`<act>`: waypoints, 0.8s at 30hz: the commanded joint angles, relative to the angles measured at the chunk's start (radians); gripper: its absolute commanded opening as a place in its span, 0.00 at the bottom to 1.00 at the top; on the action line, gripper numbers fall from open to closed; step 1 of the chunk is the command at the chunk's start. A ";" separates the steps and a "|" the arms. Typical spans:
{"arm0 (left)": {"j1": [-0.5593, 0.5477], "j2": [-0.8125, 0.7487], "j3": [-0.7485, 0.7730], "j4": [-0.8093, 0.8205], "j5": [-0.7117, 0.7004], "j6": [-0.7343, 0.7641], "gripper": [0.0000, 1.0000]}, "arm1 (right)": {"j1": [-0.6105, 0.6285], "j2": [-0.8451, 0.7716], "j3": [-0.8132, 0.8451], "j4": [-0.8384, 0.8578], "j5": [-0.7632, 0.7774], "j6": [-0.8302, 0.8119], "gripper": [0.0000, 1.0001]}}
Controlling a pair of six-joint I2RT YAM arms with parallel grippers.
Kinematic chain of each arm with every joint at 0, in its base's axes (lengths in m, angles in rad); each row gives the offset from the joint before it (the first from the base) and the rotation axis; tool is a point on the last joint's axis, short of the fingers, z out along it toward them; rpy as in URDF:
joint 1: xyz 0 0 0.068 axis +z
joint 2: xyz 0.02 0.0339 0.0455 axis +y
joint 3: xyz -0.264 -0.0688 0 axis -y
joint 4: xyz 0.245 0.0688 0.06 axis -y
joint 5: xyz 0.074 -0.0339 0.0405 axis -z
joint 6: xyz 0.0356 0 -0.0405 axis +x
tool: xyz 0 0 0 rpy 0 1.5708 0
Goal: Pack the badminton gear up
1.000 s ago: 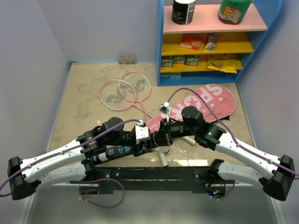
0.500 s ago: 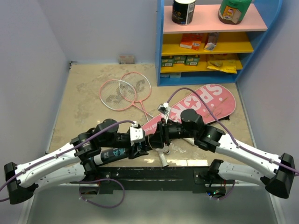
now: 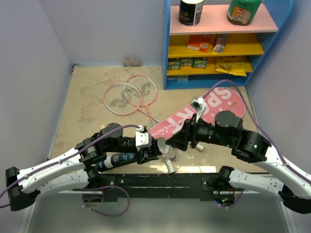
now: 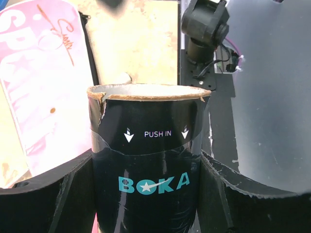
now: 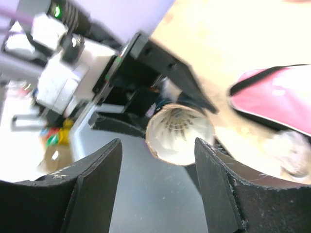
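**Tube held level for loading, right hand empty at its mouth**

Your left hand is clamped on the black shuttle tube, one finger on each side of the body just below the "PUSH IN" mark. That grip leaves the rim clear for loading. From above, the tube lies roughly level at the near edge of the surface, w/ its open end facing right, toward the other arm.

Your right hand sits just off that mouth, fingers partly open w/ nothing gripped between them. A shuttlecock shows feathers-out inside the tube, so that one looks loaded.

A white piece, prob. a loose shuttlecock, lies on the surface just near of the tube mouth, within easy reach of the right hand.

The pink bag lies diagonally behind the right arm. The rackets are crossed at far left, well apart from both hands. Judging by that, bag & rackets aren't packed yet.
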 commanded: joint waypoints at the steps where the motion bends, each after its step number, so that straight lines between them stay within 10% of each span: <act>1: -0.003 0.011 0.024 0.052 -0.065 -0.010 0.04 | 0.002 0.030 0.119 -0.309 0.265 -0.024 0.64; 15: -0.003 -0.031 0.053 -0.043 -0.726 -0.070 0.00 | 0.002 0.247 -0.036 -0.353 0.433 0.022 0.64; 24: -0.004 -0.095 0.051 -0.049 -0.869 -0.123 0.00 | 0.002 0.409 -0.062 -0.249 0.422 0.045 0.64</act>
